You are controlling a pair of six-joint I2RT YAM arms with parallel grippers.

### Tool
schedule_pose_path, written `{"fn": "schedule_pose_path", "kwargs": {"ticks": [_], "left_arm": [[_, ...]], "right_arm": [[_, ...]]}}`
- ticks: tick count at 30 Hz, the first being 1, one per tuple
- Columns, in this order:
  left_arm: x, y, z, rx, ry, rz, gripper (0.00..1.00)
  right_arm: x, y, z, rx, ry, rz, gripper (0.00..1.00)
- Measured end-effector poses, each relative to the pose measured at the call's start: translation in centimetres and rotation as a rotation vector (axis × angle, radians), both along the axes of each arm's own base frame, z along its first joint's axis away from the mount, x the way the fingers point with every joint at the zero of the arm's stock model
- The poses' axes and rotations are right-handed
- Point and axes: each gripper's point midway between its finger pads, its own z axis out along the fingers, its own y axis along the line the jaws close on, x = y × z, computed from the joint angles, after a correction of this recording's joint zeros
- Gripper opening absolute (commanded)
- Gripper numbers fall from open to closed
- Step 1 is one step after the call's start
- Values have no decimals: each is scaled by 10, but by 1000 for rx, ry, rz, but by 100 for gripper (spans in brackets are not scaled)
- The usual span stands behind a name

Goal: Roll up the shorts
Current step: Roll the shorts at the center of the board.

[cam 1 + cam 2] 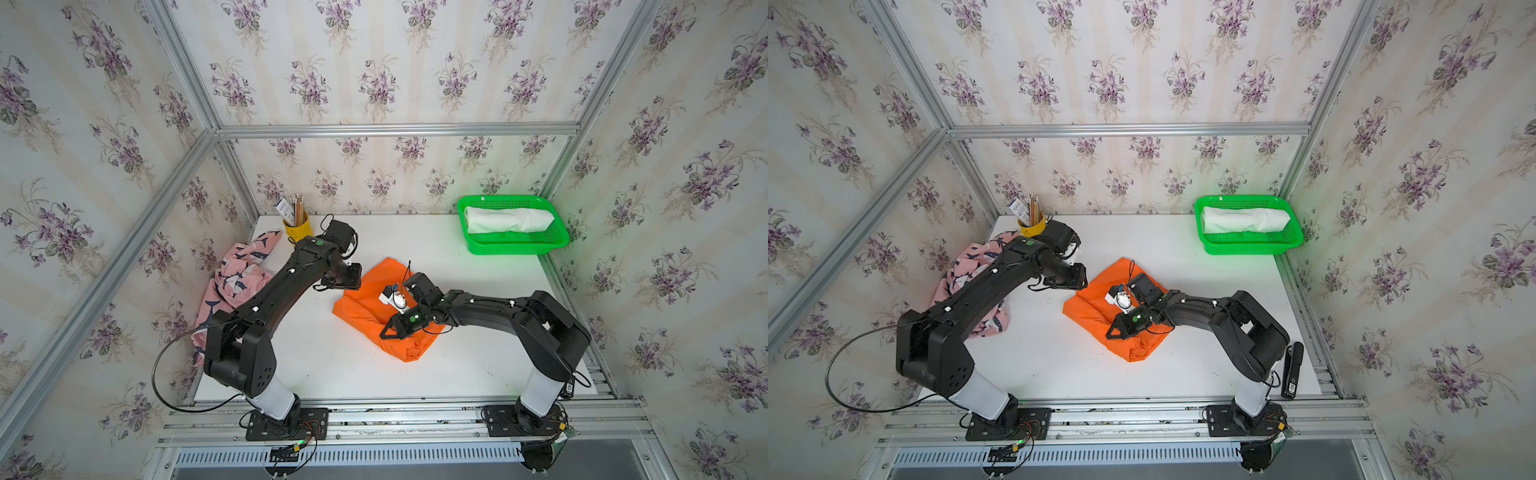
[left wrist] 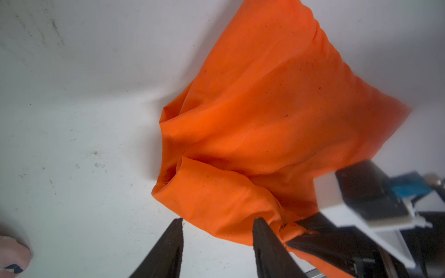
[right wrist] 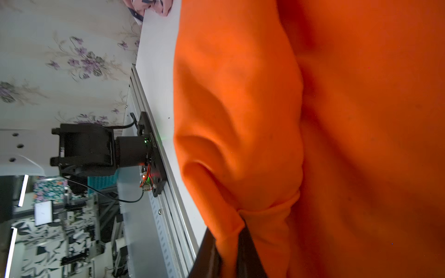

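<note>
My right claw (image 3: pixel 226 232) is clamped on a bunched fold of the orange shorts (image 1: pixel 361 316), which lie partly rolled in the middle of the white table (image 1: pixel 316 365). My left claw (image 2: pixel 219 222) stands half open at their edge, gripping nothing. The whale-print pink shorts (image 1: pixel 237 278) are heaped at the table's left edge. The white shorts (image 1: pixel 507 220) sit rolled in the green basket (image 1: pixel 515 248), well apart.

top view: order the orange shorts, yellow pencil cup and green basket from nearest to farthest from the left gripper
From the left gripper:
1. orange shorts, right beside it, mid-table.
2. yellow pencil cup, far left corner.
3. green basket, far right corner.
</note>
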Motion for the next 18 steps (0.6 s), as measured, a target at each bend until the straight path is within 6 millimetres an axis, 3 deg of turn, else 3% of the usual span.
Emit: {"fn": "schedule_pose_path", "kwargs": {"ticks": [4, 12, 18], "left_arm": [[-5, -10, -14, -3, 53, -30, 52], [-7, -34, -40, -21, 137, -96, 52], [-11, -36, -57, -28, 171, -106, 47]], "right_arm": [[18, -12, -16, 23, 86, -50, 15], [30, -25, -38, -3, 140, -93, 34], [37, -35, -37, -79, 74, -132, 45]]}}
